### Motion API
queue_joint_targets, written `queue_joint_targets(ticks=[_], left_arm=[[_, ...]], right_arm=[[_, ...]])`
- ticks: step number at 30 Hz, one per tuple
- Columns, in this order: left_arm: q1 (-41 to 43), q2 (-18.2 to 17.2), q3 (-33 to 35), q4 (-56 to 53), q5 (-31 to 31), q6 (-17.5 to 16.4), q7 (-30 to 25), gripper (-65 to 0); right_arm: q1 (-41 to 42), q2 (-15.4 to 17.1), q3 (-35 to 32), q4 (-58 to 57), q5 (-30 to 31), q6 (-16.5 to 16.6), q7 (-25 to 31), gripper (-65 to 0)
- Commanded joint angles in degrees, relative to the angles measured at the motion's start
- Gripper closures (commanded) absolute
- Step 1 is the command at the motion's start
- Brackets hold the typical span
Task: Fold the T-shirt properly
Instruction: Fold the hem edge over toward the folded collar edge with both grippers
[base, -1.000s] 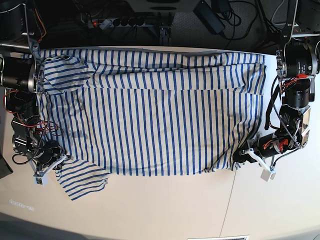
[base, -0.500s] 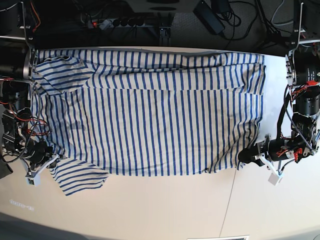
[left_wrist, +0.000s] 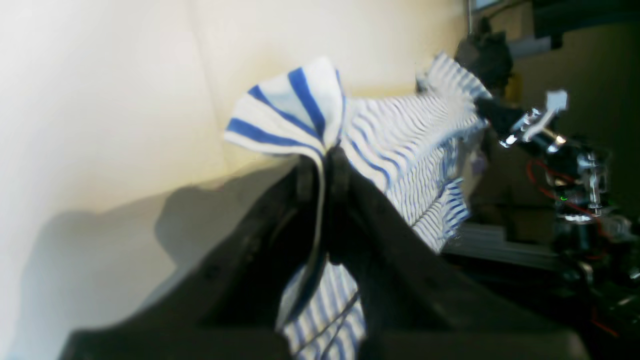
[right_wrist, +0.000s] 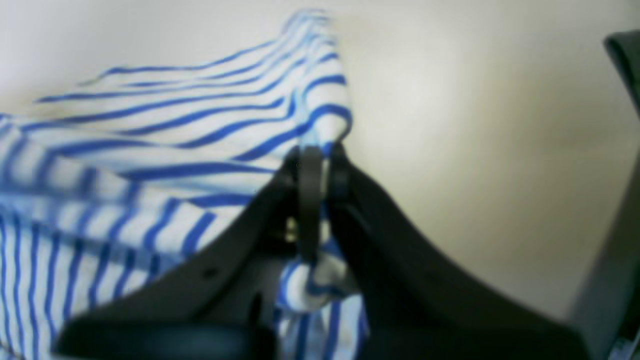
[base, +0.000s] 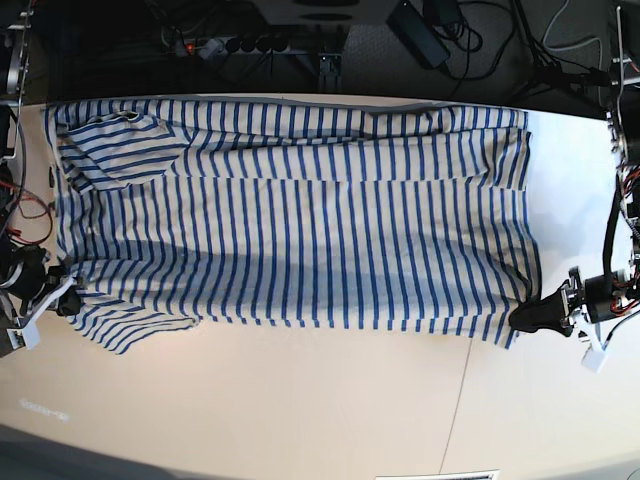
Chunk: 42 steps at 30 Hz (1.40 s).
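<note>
T-shirt (base: 300, 220): striped, lying on the table (base: 330, 410) with its near edge lifted, stretched between two grippers. Left gripper (base: 535, 318): jaws pressed together, pinching the shirt's lower corner on the base view's right. Right gripper (base: 68, 301): jaws pressed together, pinching the shirt's edge by the sleeve on that view's left.

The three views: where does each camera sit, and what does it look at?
Base: above the table, looking down on the white blue-striped fabric T-shirt; both arms show at its ends.
Left wrist: behind the left gripper, whose jaws pinch a shirt corner; the other arm shows far off.
Right wrist: behind the right gripper, whose jaws pinch striped cloth over the pale tabletop.
Shared: the left gripper's pinched corner also shows in the base view.
</note>
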Motion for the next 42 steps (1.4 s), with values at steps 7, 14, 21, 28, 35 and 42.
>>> queue_joint_targets(ticks=[7, 14, 21, 28, 35, 42], left_arm=[[2.2, -3.6, -0.3, 1.6, -1.1, -0.3, -0.6, 0.0], [8.4, -4.2, -0.3, 8.2, -1.1, -0.3, -0.6, 0.0], [18.5, -4.2, -0.3, 23.0, -1.1, -0.3, -0.6, 0.0], [23.8, -4.2, -0.5, 31.8, -1.1, -0.3, -0.6, 0.0], [24.0, -4.2, -0.4, 31.9, -1.1, -0.3, -0.6, 0.0], [24.1, -4.2, -0.4, 31.9, -1.1, -0.3, -0.6, -20.8]], right_arm=[[-5.8, 4.5, 2.6, 6.7, 0.7, 4.2, 1.0, 0.0], [-10.5, 4.6, 5.8, 8.4, 0.7, 4.2, 0.3, 0.0], [-16.5, 4.6, 10.6, 10.2, 2.3, 4.2, 0.2, 0.0], [-22.9, 4.6, 14.8, 13.2, 3.3, 4.2, 0.0, 0.0], [-26.2, 4.1, 14.9, 14.4, 3.0, 4.2, -0.1, 0.0], [-27.0, 3.8, 14.9, 14.1, -0.7, 4.0, 0.5, -27.7]])
